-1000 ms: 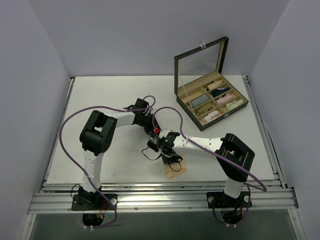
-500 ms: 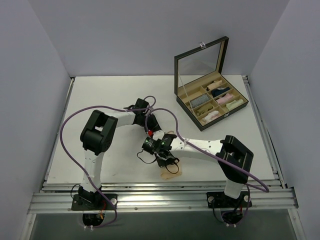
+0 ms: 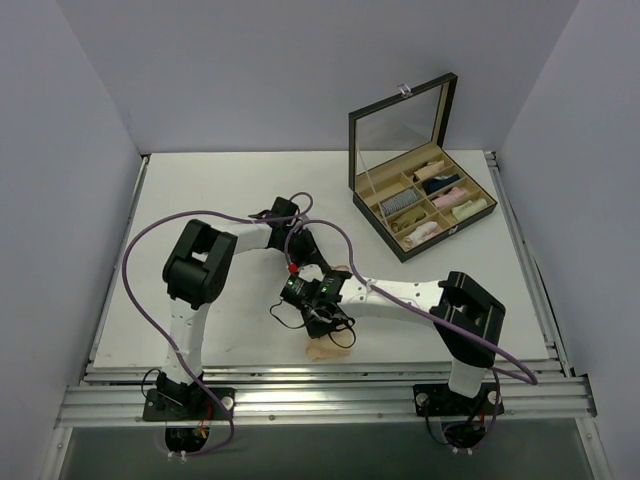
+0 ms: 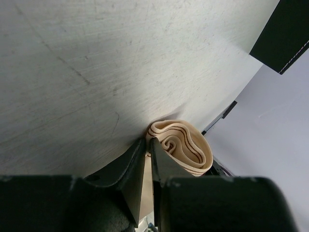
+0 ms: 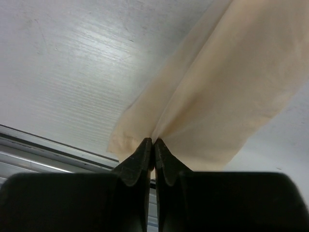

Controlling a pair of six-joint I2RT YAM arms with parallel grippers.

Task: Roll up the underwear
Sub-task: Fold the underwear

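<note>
Peach underwear [image 4: 181, 147], roll pinched in my left gripper [image 4: 148, 143]; right gripper [image 5: 152, 141], clenched on its tail, has dragged left, probably tightening the roll.

Both arms bend inward, wrists low and close together.
The left gripper [image 4: 148, 143] is almost closed; the right gripper [image 5: 153, 141] is almost closed too.

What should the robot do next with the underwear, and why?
Probably open the left gripper to let go of the roll. It pinches the coiled end of the underwear, while the right gripper pinches the flat loose end, which is not rolled yet.
</note>
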